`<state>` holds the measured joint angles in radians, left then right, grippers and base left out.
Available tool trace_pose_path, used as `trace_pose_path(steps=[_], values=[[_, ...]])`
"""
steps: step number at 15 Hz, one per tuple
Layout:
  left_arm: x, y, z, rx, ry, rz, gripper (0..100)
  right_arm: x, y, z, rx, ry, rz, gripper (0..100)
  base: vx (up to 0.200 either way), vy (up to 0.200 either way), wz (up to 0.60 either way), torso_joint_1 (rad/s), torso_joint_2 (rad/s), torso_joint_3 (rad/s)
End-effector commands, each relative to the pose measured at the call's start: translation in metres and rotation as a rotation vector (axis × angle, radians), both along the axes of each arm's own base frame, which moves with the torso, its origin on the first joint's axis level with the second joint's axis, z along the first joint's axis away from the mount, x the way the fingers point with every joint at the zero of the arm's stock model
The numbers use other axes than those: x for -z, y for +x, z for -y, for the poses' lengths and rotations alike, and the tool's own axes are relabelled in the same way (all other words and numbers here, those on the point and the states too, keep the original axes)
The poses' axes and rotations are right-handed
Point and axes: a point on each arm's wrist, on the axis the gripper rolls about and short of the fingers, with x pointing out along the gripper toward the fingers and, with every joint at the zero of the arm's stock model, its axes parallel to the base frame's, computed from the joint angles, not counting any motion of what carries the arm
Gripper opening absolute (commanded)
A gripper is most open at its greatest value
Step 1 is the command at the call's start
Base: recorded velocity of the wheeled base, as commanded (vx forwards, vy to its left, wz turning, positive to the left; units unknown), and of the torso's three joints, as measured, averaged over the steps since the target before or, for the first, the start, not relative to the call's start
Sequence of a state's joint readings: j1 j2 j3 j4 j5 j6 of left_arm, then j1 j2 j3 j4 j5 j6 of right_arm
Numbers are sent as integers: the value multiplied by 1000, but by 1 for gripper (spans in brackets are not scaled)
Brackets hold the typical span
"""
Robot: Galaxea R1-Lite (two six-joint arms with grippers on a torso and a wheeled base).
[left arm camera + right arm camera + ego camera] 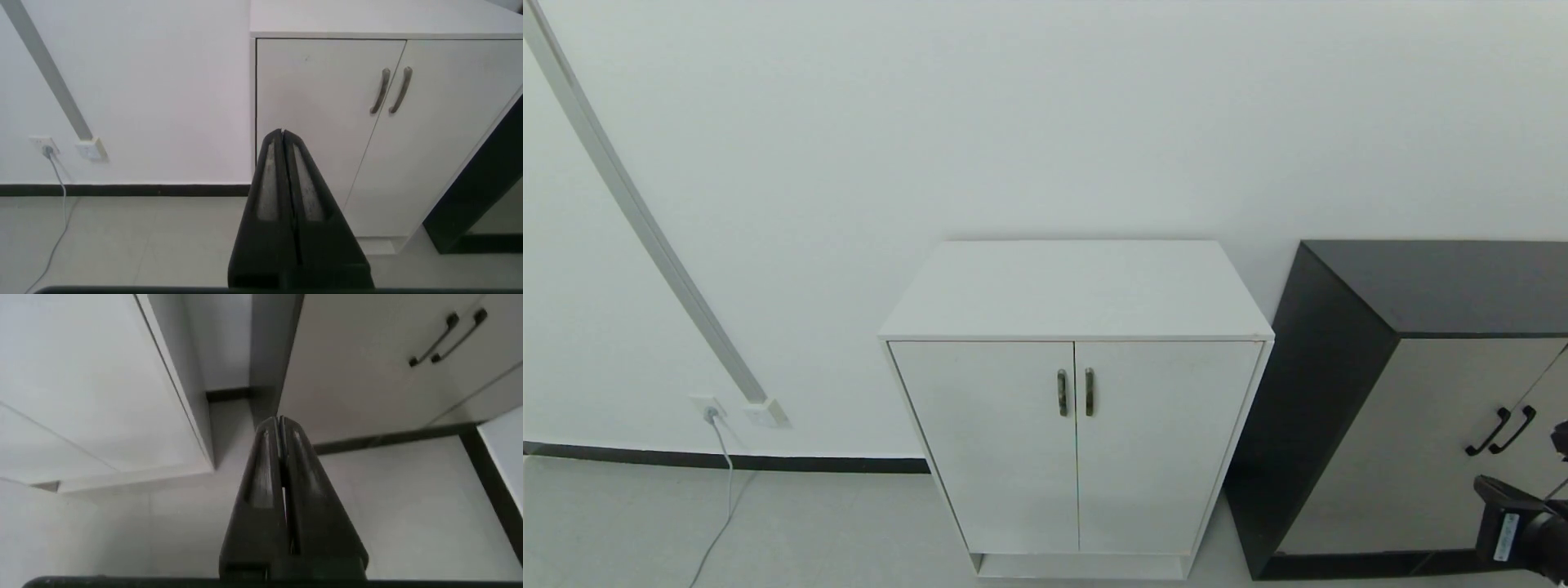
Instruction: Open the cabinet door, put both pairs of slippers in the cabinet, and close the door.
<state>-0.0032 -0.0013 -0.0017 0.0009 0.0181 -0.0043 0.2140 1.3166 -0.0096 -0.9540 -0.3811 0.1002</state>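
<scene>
A white two-door cabinet (1078,441) stands against the wall, both doors closed, with two vertical metal handles (1075,392) at the centre seam. In the left wrist view the cabinet (368,114) and its handles (391,90) lie ahead; my left gripper (282,135) is shut with nothing in it, well short of the doors. My right gripper (279,423) is shut and empty, in the air in front of the dark cabinet's doors. Part of the right arm (1523,523) shows at the head view's lower right.
A black-framed cabinet (1405,408) with grey doors and black handles (1500,430) stands right of the white one. A wall socket with a grey cable (719,457) and a slanted cable duct (637,212) are on the left. Grey floor (122,245) lies open in front.
</scene>
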Motion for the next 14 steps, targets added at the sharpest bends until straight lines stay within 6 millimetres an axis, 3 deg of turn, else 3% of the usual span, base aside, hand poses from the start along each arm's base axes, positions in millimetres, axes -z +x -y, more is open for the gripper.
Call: trace_pose_path(steps=[1, 9, 14], values=[[0, 0, 0, 0, 0, -2, 0, -11, -26, 4, -59, 17, 65, 0, 0, 0, 0, 0, 0, 0], [0, 0, 0, 1, 0, -2, 0, 6, -97, 14, -318, 50, -17, 0, 0, 0, 0, 0, 0, 0], [0, 0, 0, 1, 0, -2, 0, 10, -110, 15, -387, 69, 3, 0, 0, 0, 0, 0, 0, 0]])
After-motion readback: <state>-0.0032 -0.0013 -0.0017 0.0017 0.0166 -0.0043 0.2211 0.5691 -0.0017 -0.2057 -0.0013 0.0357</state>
